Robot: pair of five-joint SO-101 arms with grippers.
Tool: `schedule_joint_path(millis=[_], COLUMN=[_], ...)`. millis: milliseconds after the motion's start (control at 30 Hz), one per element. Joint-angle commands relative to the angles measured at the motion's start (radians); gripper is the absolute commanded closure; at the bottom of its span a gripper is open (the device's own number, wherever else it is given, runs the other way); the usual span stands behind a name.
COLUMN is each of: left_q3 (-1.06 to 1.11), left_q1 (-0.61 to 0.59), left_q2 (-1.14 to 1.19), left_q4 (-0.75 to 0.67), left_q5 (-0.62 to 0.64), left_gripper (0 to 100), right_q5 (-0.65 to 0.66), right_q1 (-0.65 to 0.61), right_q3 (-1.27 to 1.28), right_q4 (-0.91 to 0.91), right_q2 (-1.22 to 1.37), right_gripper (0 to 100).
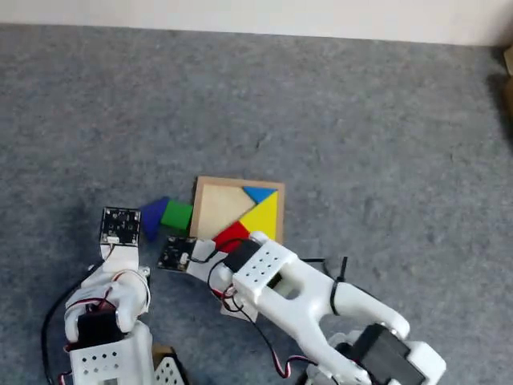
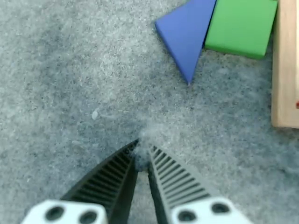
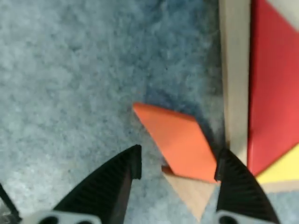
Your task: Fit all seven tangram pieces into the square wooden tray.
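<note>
From the high view, the square wooden tray [image 1: 237, 180] held a light blue triangle [image 1: 258, 193], a yellow triangle [image 1: 263, 218] and a red triangle [image 1: 231, 235]. The rest of its floor looked like bare wood, and I could not tell whether a plain piece lay there. A dark blue triangle [image 1: 152, 215] and a green square block [image 1: 177, 215] lay touching each other on the grey carpet [image 1: 361, 120], just outside the tray.

In the left wrist view, the left gripper [image 2: 142, 151] hung over the carpet with its jaws nearly together, holding nothing, apart from the dark blue triangle.

In the right wrist view, the right gripper [image 3: 180, 158] stood with jaws wide on either side of an orange parallelogram [image 3: 180, 140]. That piece lay outside the tray wall, overlapping a plain wooden triangle [image 3: 194, 193].

The step in hand appeared to be picking up the orange piece. The next move would call for closing squarely on its slanted edges, then lifting it over the wall.
</note>
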Motion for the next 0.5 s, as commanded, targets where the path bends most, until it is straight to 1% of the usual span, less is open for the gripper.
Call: schedule_joint_path(millis=[0,300,367,467], left_q3=[0.019,0.019,0.019,0.019], left_q1=[-0.015,-0.012,-0.012,-0.01], left_q2=[-0.007,-0.007,-0.007,-0.007], left_q4=[-0.015,-0.014,-0.014,-0.014], left_q5=[0.005,0.005,0.005,0.005], left_gripper=[99,99,99,99], right_q5=[0.051,0.068,0.068,0.068], right_q1=[-0.001,0.091,0.104,0.116], right_q3=[-0.05,-0.048,-0.048,-0.048], right_q4=[-0.081,-0.157,-0.159,-0.159], right_q2=[0.031,0.111,0.125,0.133], right_gripper=[74.2,74.7,78.9,87.8])
